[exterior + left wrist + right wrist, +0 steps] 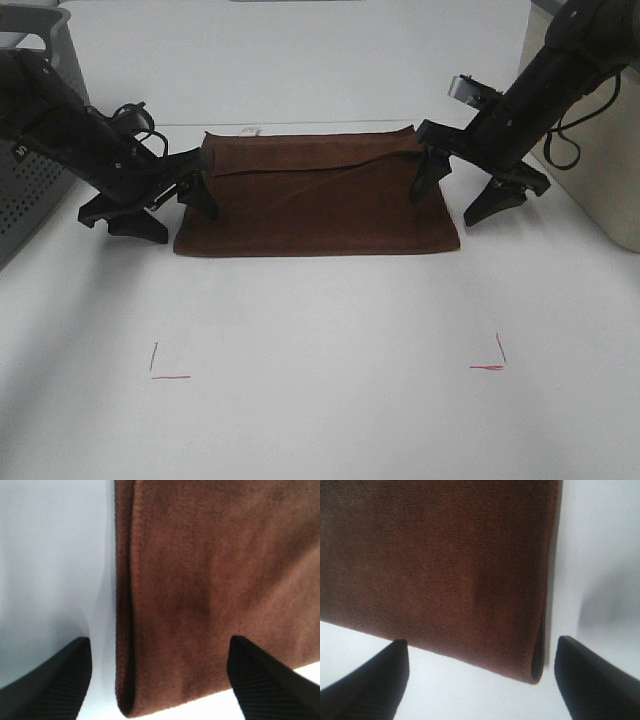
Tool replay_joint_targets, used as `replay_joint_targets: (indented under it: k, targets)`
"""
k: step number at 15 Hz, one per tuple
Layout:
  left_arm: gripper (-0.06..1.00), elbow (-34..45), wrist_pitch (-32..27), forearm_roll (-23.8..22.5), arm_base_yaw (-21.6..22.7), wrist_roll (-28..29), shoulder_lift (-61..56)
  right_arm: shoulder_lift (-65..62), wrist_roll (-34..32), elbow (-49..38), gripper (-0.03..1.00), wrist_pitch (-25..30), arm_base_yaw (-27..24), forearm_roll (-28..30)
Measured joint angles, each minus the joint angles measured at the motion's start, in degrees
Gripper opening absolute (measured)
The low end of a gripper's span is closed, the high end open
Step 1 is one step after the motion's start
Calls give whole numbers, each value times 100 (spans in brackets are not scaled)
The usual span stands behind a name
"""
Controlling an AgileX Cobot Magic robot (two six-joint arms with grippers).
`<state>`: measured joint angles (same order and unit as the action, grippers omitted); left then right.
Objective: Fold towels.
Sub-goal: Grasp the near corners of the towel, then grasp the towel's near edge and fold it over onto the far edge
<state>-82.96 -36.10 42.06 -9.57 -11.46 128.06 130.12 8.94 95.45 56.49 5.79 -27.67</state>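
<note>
- Towel (pixel 315 195): dark reddish-brown terry, lay doubled on the white surface (pixel 320 420), its top layer rumpled along the far edge.
- Left gripper (pixel 180 218): jaws spread wide astride the towel's left short end, holding nothing.
- Right gripper (pixel 450 203): jaws likewise spread at the right end, empty.
- Handling note: both should pinch both layers at matching corners, so the next fold lands square.

Folded towel (pixel 315 200) is lying flat on the white table (pixel 320 330), pale tag (pixel 250 131) peeking out at the far edge. Left gripper (pixel 172 215) is straddling its left edge, right gripper (pixel 460 197) is straddling the right one, both with jaws spread wide.
</note>
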Motion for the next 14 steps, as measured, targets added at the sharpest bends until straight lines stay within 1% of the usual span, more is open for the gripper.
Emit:
replay_joint_targets:
  k: [1,3,5,6,7,9,10,11,12,14]
  targets:
    - [72,0,46,69,-11,0,6,115,74,-6,76,-11,0,-92]
    - [67,0,97,155,-57,0,52,269,160,-17,74,-52,0,-361]
    - [57,0,86,206,-97,0,109,361,281,-17,66,-115,0,-630]
    - [51,-6,40,269,-103,0,143,395,286,-17,59,-166,0,-693]
    - [43,-6,0,286,-103,0,155,435,292,-17,50,-212,0,-693]
    - [13,-6,-17,178,-103,0,206,453,298,-17,23,-327,0,-619]
    - [13,-6,-17,178,-103,0,206,453,298,-17,23,-327,0,-619]
    - [3,-6,-23,138,-103,0,212,453,264,-17,8,-344,0,-550]
    - [1,-6,-63,80,-103,0,212,453,252,-17,0,-315,0,-504]
    - [1,-6,-235,-103,-103,0,160,430,235,-86,0,-155,0,-378]
